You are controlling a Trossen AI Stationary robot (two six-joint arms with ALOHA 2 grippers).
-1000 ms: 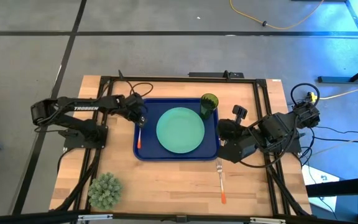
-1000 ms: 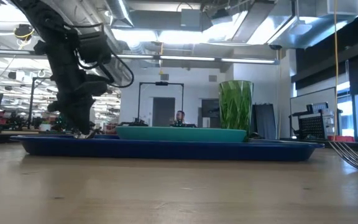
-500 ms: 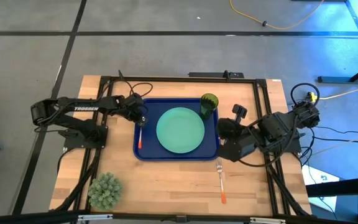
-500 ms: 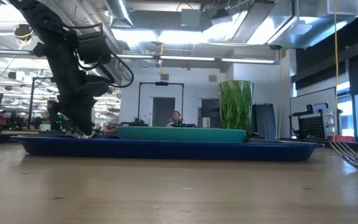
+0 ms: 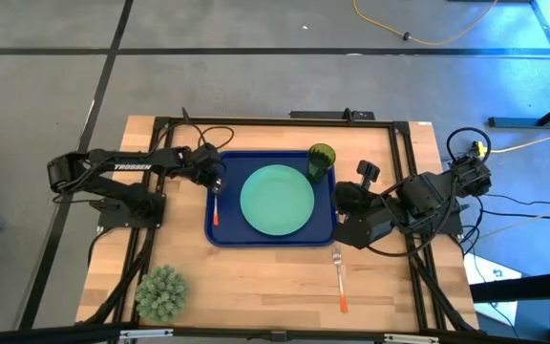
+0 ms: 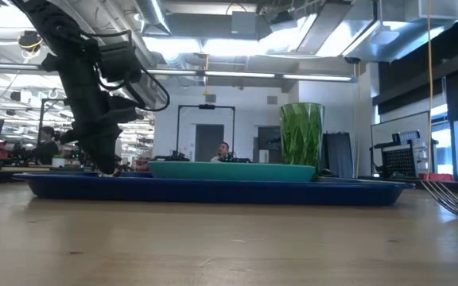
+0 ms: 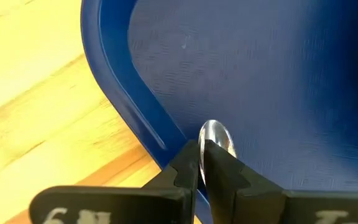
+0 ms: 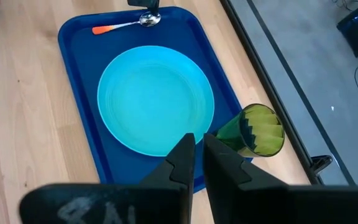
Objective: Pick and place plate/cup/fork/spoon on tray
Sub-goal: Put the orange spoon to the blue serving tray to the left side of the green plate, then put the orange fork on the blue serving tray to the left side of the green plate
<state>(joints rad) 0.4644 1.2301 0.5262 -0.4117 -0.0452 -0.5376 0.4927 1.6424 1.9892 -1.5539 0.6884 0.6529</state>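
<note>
The left gripper (image 5: 217, 184) sets the spoon (image 5: 215, 205) down along the left edge of the tray (image 5: 223, 234), its jaws nearly together around the bowl end; whether they grip it or have just let go cannot be told. The plate (image 5: 277, 199) fills the tray's middle and the cup (image 5: 320, 161) stands upright in its far right corner. Only the fork (image 5: 339, 276) lies outside, on the wooden surface just in front of the tray's near right corner. The right gripper (image 5: 341, 199) waits over the tray's right rim, jaws almost closed and empty. The next move likely calls for freeing the spoon, then fetching the fork.
</note>
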